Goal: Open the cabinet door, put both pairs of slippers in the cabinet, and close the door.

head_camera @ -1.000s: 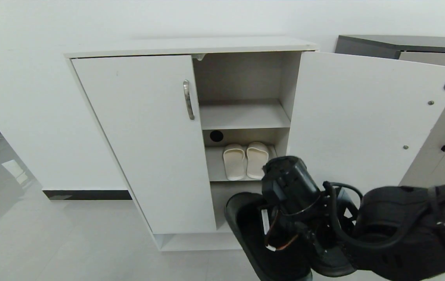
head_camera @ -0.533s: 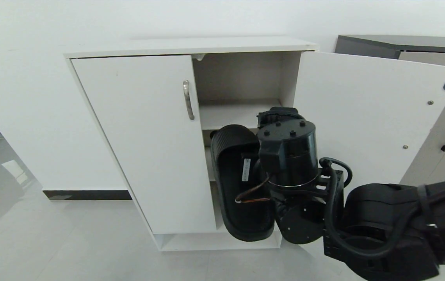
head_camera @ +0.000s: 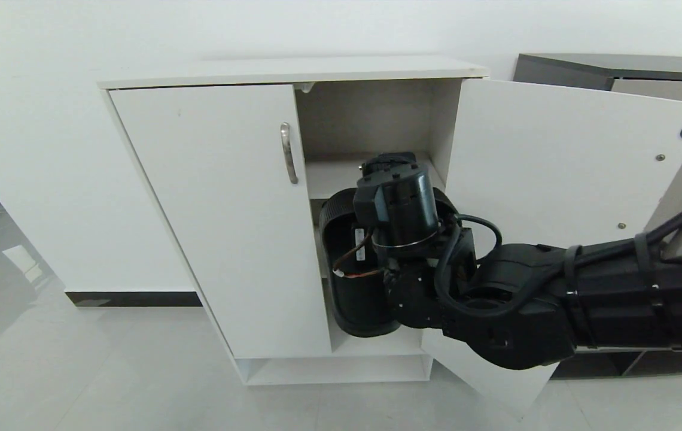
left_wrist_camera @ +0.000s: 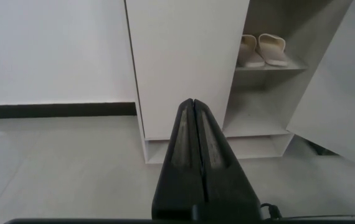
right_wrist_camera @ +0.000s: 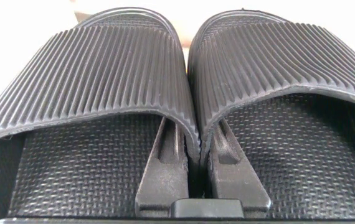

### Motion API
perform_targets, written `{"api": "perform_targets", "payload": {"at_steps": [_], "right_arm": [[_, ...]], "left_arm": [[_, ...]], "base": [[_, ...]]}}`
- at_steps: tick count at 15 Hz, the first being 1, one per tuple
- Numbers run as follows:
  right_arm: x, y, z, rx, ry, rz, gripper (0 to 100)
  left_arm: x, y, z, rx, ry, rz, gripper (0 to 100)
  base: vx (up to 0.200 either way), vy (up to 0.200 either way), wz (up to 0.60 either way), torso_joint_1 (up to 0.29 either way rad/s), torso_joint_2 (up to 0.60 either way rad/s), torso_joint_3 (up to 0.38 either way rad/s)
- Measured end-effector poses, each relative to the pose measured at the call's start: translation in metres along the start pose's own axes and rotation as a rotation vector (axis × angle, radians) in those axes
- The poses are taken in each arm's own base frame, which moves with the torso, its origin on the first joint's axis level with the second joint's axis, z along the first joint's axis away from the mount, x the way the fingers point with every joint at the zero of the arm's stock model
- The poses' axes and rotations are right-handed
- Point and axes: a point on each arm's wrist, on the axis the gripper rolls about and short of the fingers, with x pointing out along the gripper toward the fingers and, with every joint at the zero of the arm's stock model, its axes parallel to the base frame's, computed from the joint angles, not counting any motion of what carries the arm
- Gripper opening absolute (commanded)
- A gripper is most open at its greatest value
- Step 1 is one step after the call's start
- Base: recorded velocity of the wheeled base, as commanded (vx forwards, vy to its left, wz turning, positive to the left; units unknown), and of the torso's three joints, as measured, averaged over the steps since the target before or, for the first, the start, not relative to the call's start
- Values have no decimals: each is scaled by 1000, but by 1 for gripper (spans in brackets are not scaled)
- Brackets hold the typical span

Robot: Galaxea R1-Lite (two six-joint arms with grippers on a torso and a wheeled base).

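While pinching the black slippers (head_camera: 350, 281) by their inner edges in the right claw (right_wrist_camera: 193, 152) at the open cabinet's (head_camera: 215, 215) mouth, stowing the second pair, set them probably on the shelf above the white pair (left_wrist_camera: 263, 50), then release.

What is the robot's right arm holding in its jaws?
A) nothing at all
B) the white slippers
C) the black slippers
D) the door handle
C: the right wrist view shows the jaws clamped on the inner edges of the black slippers, held side by side, while the white slippers lie on a shelf.
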Motion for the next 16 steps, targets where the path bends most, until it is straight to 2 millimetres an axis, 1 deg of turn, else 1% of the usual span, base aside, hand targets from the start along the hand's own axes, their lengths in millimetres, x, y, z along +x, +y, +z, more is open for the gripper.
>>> {"api": "perform_targets", "payload": {"at_steps": [2,7,12,16], "right_arm": [[4,3,7,27,-3,-6,0],[9,3,6,24,-8,-42,0],[16,4,3,20,-5,-27,0],[23,5,10,37,-25,-26,0]], "left_arm": [[0,0,0,0,0,1,0],[0,0,0,0,0,0,0],[0,0,0,-1,0,1,0],[0,0,0,-1,0,1,0]], "base": [[200,0,0,2,2,5],[200,0,0,2,1,5],[200,0,0,3,1,0],[200,0,0,4,5,0]]}}
